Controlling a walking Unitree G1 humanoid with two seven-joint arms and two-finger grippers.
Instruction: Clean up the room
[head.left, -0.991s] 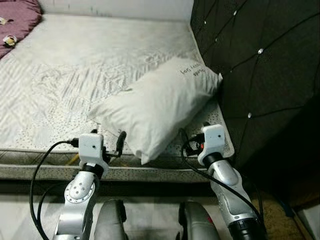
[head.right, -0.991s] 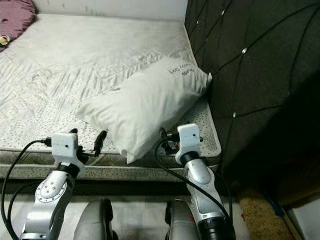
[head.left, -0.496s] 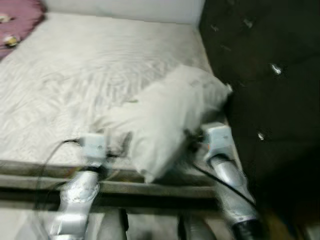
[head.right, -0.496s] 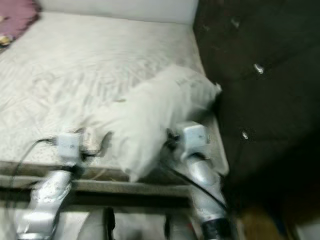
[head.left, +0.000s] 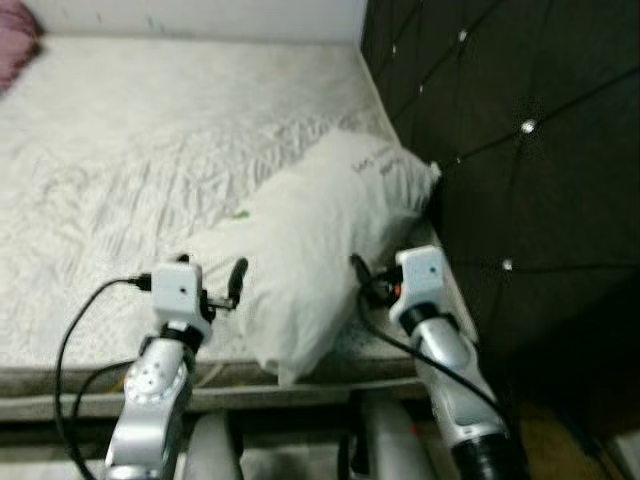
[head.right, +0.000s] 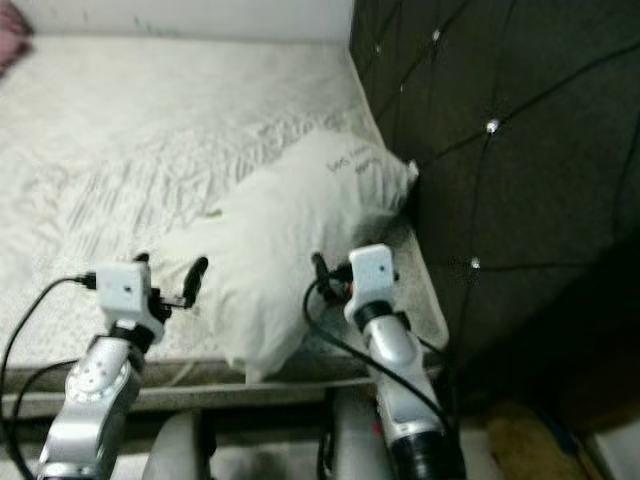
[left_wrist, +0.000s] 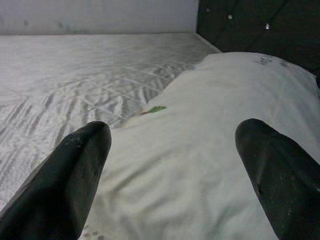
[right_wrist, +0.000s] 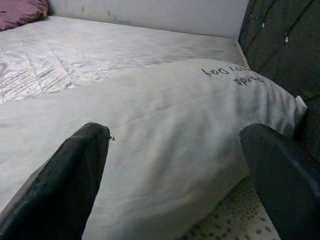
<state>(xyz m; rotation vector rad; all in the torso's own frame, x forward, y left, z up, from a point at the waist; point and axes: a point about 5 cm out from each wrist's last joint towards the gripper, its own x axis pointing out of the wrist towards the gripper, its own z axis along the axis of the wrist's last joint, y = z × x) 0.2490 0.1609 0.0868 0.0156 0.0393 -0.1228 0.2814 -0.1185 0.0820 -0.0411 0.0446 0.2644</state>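
Note:
A white pillow (head.left: 310, 240) with dark lettering (right_wrist: 232, 75) lies slantwise on the bare mattress (head.left: 120, 150), its far corner against the dark tufted headboard (head.left: 500, 130). My left gripper (head.left: 212, 278) is at the pillow's left near edge, open, with its fingers (left_wrist: 75, 170) spread wide and the pillow between them. My right gripper (head.left: 372, 276) is at the pillow's right near side, also open, its fingers (right_wrist: 75, 180) either side of the pillow's flank. Neither gripper presses into the fabric. A small green scrap (left_wrist: 155, 109) lies on the pillow.
The headboard stands along the right side of the bed. A maroon cushion (head.left: 15, 45) sits at the mattress's far left corner. A pale wall (head.left: 200, 15) runs behind the bed. The mattress's near edge (head.left: 60, 385) lies just under my forearms.
The camera has swung and come closer to the bed, after a blurred moment. Both grippers now reach over the mattress edge, closer on either side of the pillow. The pillow itself has not moved.

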